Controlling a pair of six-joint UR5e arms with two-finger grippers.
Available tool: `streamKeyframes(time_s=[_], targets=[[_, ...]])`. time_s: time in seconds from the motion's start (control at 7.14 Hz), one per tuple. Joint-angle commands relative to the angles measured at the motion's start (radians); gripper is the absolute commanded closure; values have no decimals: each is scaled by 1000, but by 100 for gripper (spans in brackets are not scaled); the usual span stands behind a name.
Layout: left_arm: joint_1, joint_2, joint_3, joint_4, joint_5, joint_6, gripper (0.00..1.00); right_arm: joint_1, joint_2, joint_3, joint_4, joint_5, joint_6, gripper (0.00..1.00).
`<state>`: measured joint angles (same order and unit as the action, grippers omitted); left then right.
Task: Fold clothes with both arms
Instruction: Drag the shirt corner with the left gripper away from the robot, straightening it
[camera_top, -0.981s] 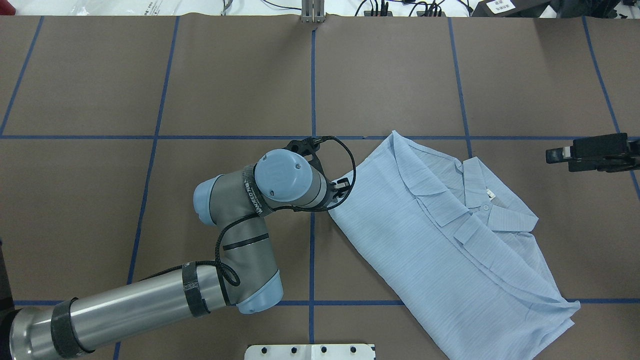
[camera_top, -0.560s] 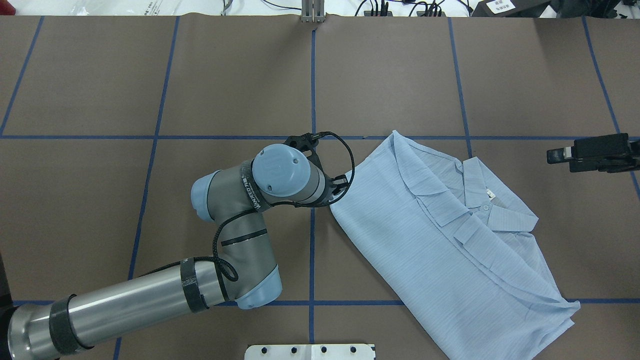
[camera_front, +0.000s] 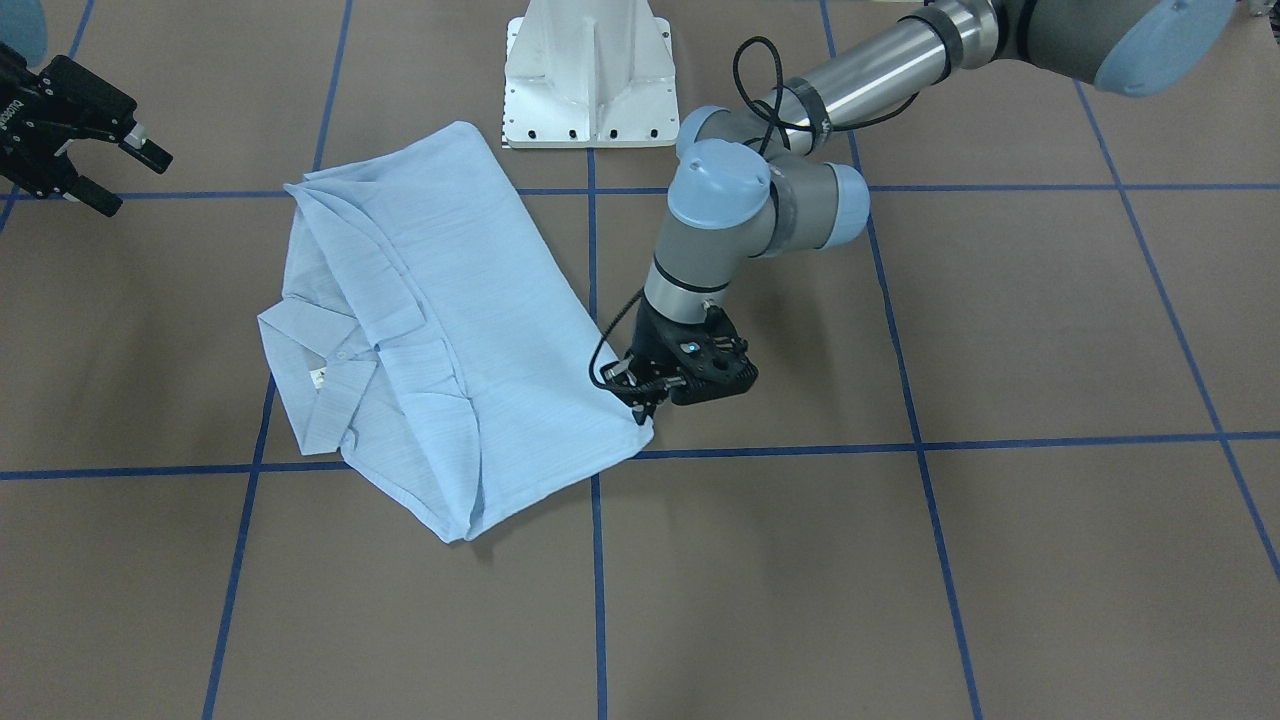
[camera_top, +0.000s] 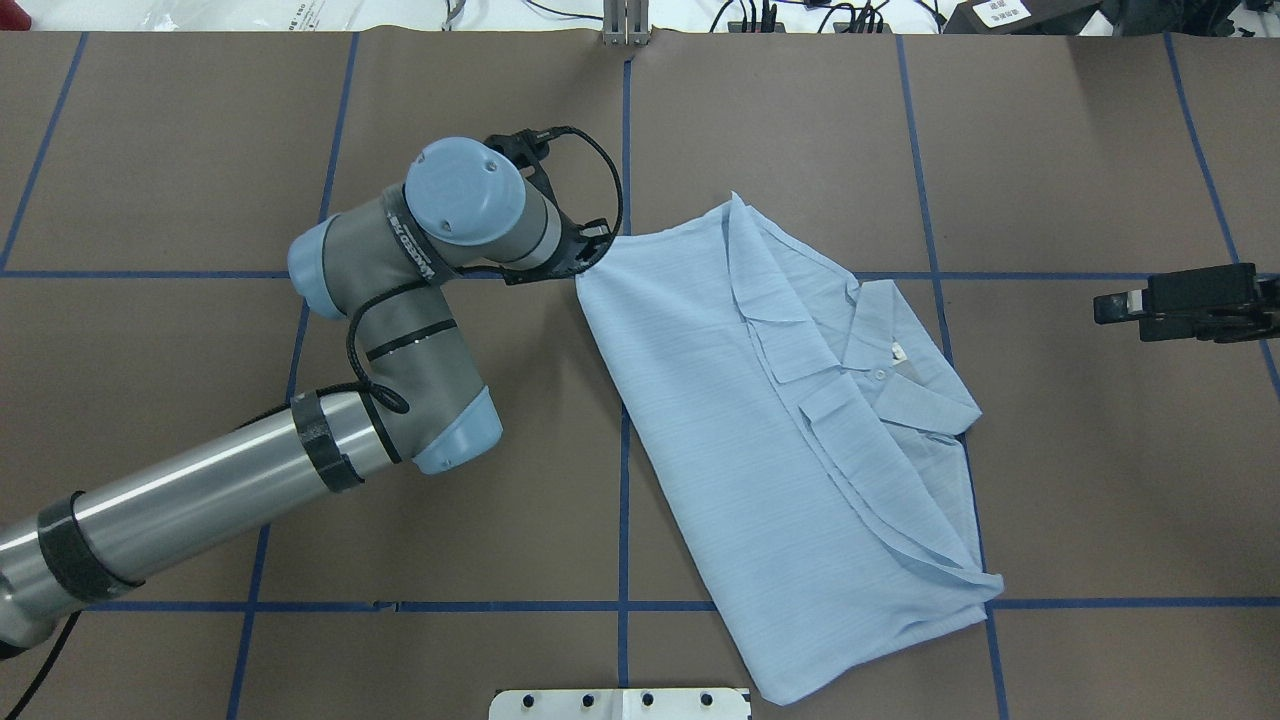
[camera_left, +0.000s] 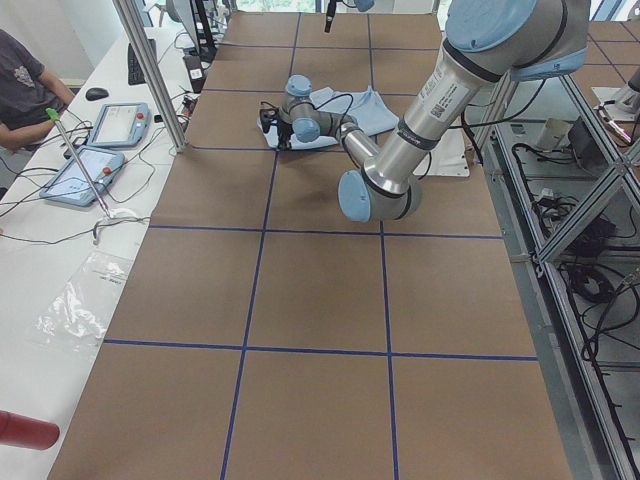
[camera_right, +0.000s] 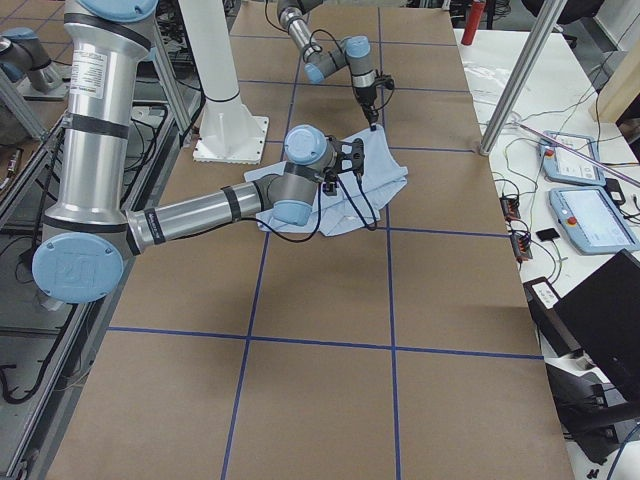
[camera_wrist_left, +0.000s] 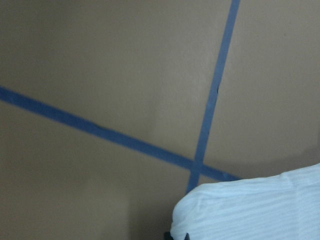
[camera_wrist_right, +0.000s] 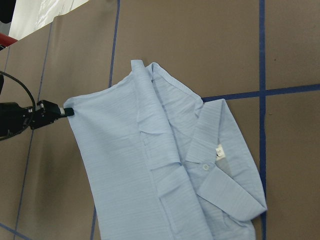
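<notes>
The pale-blue shirt (camera_top: 790, 430) lies folded on the brown table, collar toward the right. It also shows in the front view (camera_front: 440, 320) and the right wrist view (camera_wrist_right: 165, 175). My left gripper (camera_top: 590, 255) is shut on the shirt's far-left corner, low over the table, as the front view (camera_front: 640, 405) also shows. The left wrist view shows only that corner of the shirt (camera_wrist_left: 250, 210) over a tape crossing. My right gripper (camera_top: 1110, 305) hovers well right of the shirt, and in the front view (camera_front: 125, 180) it is open and empty.
The white pedestal base (camera_top: 620, 703) stands at the near edge, just below the shirt's hem. Blue tape lines (camera_top: 624, 150) grid the brown table cover. Cables and a metal post (camera_top: 625, 25) sit at the far edge.
My left gripper has moved toward the far left and dragged the shirt's corner with it. The whole shirt has shifted left and away. The right gripper has not moved.
</notes>
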<state>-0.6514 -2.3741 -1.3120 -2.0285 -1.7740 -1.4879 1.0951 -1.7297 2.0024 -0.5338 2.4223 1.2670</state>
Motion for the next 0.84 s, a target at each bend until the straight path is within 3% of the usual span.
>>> streamKeyframes(time_s=[0.0,0.42,0.56,0.7], targets=[[-100,-16,129,-121,5,135,100,2,-1,-2,0,-8,0,0],[-103,-216,496,-441,111,135,100,2,-2,-11,0,-11,2,0],[-100,-256,576,-481,155,135,100,3,-4,-13,0,-12,2,0],[-100,-258,588,-483,166,136,100,3,-4,-14,0,-14,2,0]])
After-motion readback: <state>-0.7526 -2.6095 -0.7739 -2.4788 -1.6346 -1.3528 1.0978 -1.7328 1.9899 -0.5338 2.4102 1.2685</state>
